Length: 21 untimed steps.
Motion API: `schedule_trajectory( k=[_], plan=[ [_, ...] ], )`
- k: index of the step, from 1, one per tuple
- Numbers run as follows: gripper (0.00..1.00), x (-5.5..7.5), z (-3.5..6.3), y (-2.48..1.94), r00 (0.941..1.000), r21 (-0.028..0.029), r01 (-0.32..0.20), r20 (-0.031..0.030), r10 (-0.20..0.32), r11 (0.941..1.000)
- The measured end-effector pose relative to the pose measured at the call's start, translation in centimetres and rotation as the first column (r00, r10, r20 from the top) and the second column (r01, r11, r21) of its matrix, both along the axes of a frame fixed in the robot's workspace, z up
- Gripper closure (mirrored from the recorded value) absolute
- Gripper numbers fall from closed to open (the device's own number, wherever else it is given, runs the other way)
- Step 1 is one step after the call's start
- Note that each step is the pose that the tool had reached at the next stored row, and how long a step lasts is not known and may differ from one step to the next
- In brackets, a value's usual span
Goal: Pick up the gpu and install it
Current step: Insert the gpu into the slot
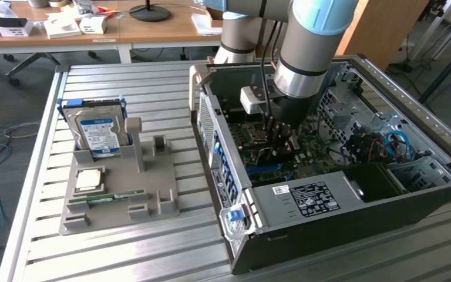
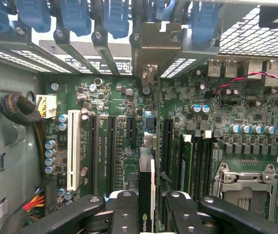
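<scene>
Tool [image 2: 147,207], narrowly parted, tight on the gpu [image 2: 146,183] above the motherboard [image 2: 114,97].

tool [image 1: 277,134] hangs inside the open computer case [image 1: 343,226].

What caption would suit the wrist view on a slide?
The hand grips the gpu edge-on at the green motherboard slots.

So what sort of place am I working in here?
Probably a lab or workshop bench for PC assembly: an open computer case on a slatted metal table, a grey fixture holding a hard drive, and wooden desks behind.
</scene>
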<state>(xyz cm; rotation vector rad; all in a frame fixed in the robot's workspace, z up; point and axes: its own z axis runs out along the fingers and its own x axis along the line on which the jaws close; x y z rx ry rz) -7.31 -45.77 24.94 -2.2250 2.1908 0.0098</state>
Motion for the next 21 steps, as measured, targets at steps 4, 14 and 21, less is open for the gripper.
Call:
schedule_trajectory(
  k=[4,14,21],
  plan=[
    [0.74,0.0,-0.01,0.0,1.0,0.0002,0.0,0.0001,0.0,1.0],
    [0.74,0.0,-0.01,-0.1,1.0,0.0002,0.0,0.0001,0.0,1.0],
    [0.74,0.0,0.3,-0.09,1.0,-0.0004,0.0,0.0028,0.0,1.0]
  ],
)
